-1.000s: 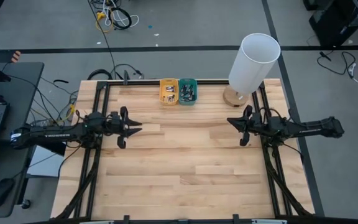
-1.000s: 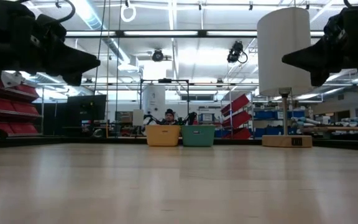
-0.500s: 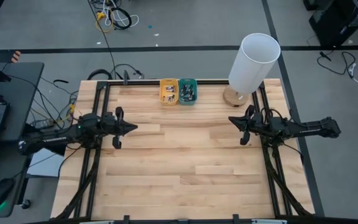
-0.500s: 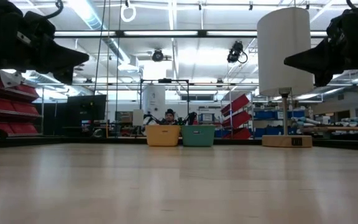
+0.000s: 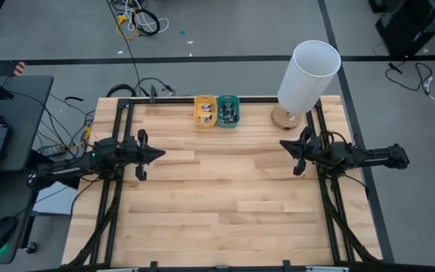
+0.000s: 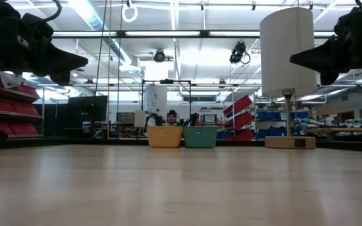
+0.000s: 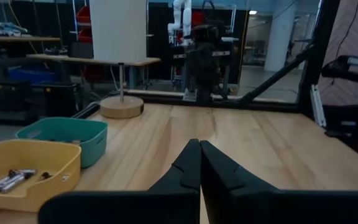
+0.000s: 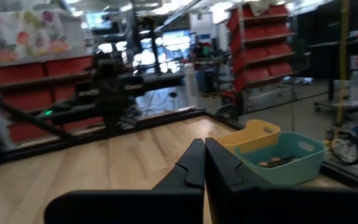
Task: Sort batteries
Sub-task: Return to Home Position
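Since a second ago both arms are pulling back toward their own sides. The left gripper [image 5: 161, 153] is retreating leftward and the right gripper [image 5: 283, 143] is edging rightward. Each pair of fingers is pressed together, carrying nothing. The batteries [image 5: 207, 113] are lying in the yellow tray [image 5: 196, 111] and the teal tray [image 5: 238, 111] at the far edge of the worktop [image 5: 225, 204], so sorting looks finished and the arms are probably parking. The middle is staying open, with only the lamp [image 5: 309, 72] standing near the right gripper.
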